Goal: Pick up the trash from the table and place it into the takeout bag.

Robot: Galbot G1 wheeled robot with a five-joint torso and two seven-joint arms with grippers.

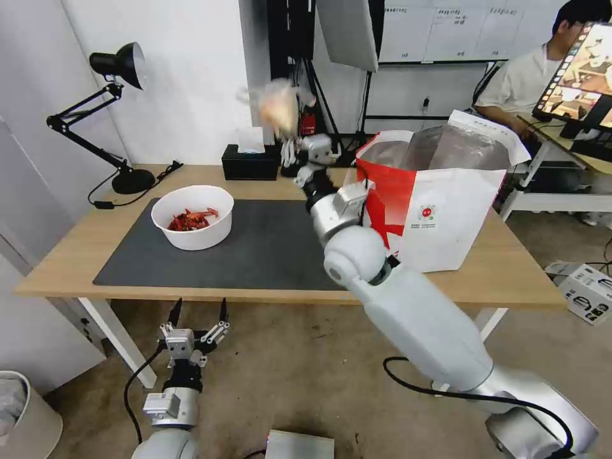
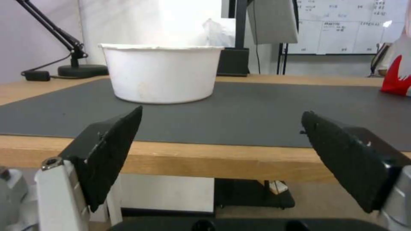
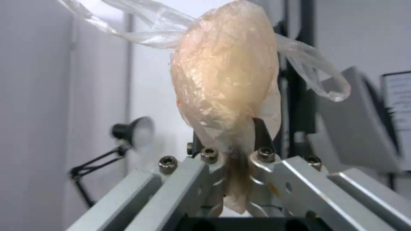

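Step in hand: transfer. Right tool clamped on beige wrapped lump, raised above bench rear, beside takeout bag. Left tool parked in front of bench edge, fingers apart. Next: carry lump over bag mouth, release. Bowl remains on mat.

The light wooden desk is seen from above and in front by the head camera. It is viewed from just off its front edge, level and close, by the left wrist camera; the white round bowl is shared. The right wrist camera is aimed upward along its gripper, very near.
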